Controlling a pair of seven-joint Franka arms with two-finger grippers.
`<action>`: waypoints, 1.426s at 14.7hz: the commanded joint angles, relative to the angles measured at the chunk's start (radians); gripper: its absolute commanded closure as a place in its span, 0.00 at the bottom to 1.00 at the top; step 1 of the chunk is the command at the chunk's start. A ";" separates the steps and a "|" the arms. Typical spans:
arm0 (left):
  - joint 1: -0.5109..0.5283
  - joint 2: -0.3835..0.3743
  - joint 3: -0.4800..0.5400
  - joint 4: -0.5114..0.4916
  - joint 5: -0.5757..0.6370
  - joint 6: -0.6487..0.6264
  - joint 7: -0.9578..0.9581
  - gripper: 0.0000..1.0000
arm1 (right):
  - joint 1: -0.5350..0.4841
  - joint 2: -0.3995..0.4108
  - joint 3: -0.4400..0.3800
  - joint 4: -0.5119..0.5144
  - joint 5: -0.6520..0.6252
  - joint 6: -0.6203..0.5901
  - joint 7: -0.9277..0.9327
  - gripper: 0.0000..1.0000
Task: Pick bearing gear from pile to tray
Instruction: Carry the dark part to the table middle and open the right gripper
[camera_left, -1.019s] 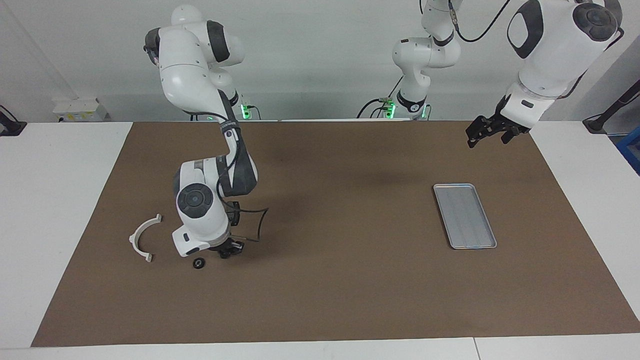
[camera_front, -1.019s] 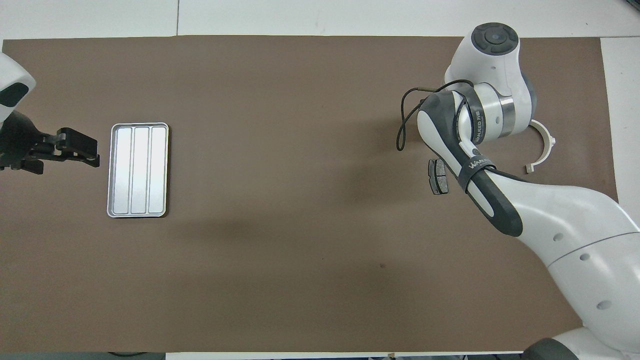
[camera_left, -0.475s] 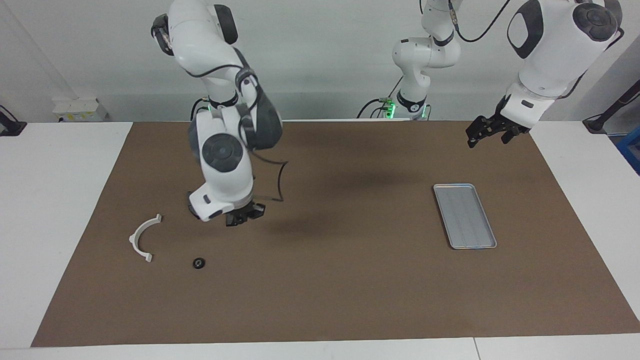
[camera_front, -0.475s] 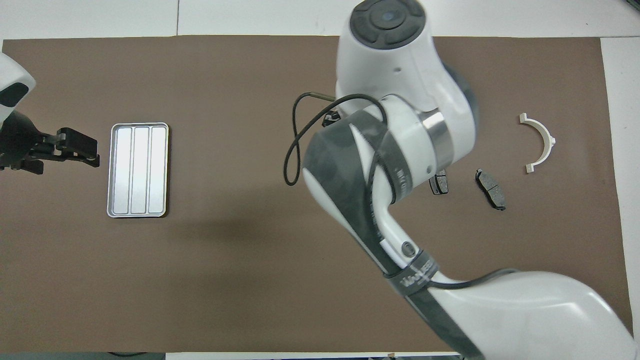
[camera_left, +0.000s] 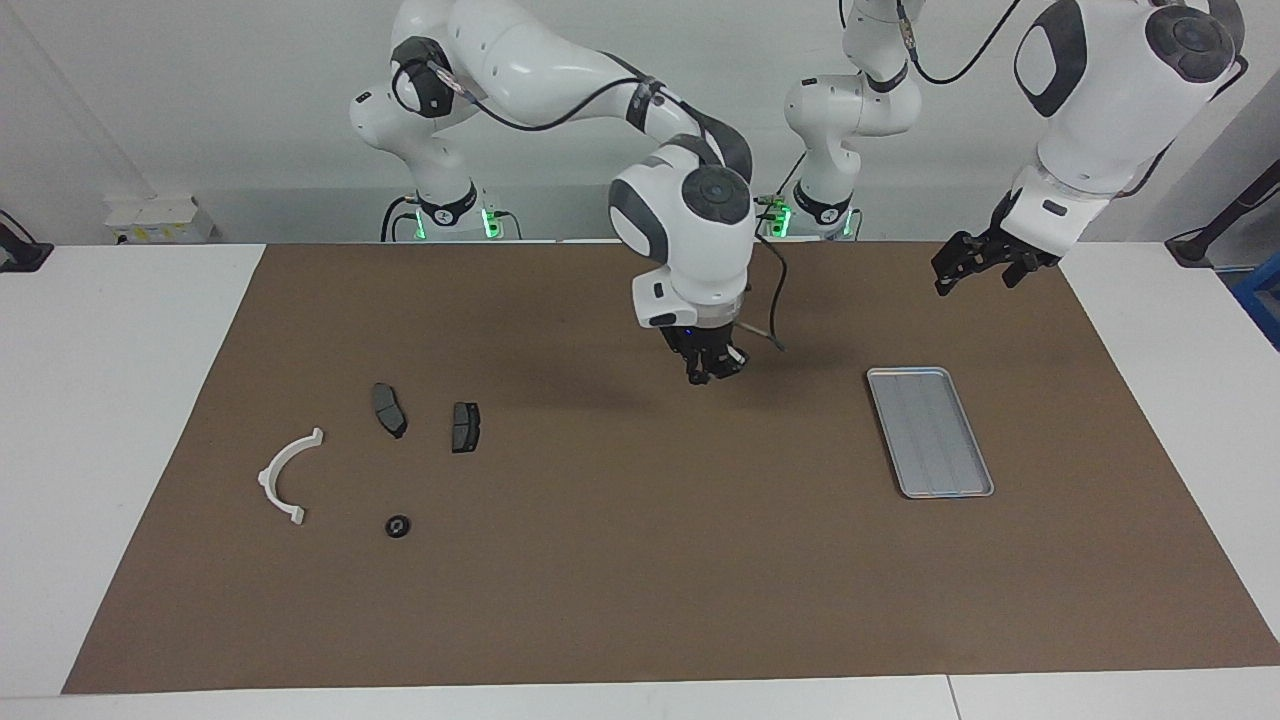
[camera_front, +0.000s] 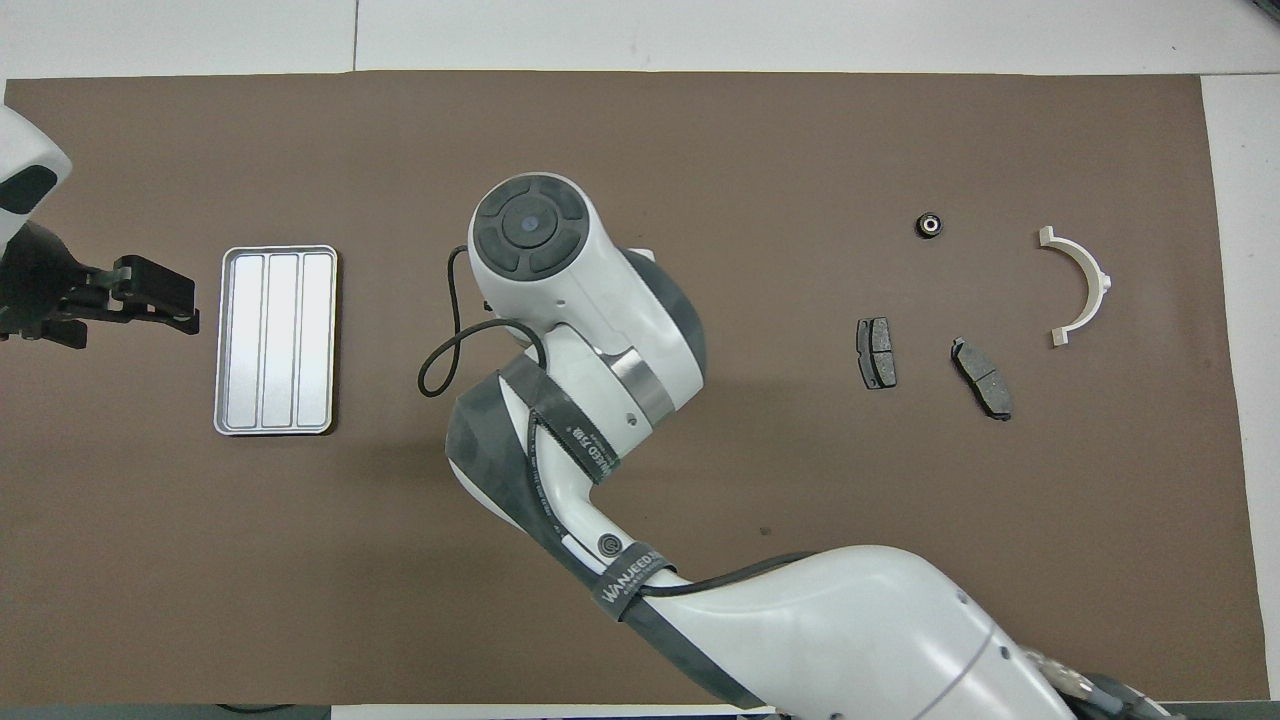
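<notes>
Lying far from R gripper (camera_left: 712, 372): gear (camera_left: 398, 525)

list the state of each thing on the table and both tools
tray: empty, flat on the mat
white half-ring bracket: lying flat
two brake pads: lying flat, apart
black round piece: on the mat
right tool: shut, raised over the mat
left tool: open, waiting, raised

White arms (camera_left: 690, 235) (black cables)
</notes>
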 joint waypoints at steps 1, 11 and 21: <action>-0.009 -0.028 0.005 -0.030 0.006 -0.003 0.002 0.00 | -0.002 0.042 -0.004 -0.029 -0.012 0.077 0.034 1.00; -0.009 -0.028 0.007 -0.029 0.006 -0.003 0.002 0.00 | 0.010 0.113 -0.009 -0.017 -0.062 0.059 0.035 0.60; -0.009 -0.028 0.005 -0.030 0.006 -0.003 0.002 0.00 | -0.402 -0.117 -0.009 0.043 -0.072 -0.260 -0.879 0.00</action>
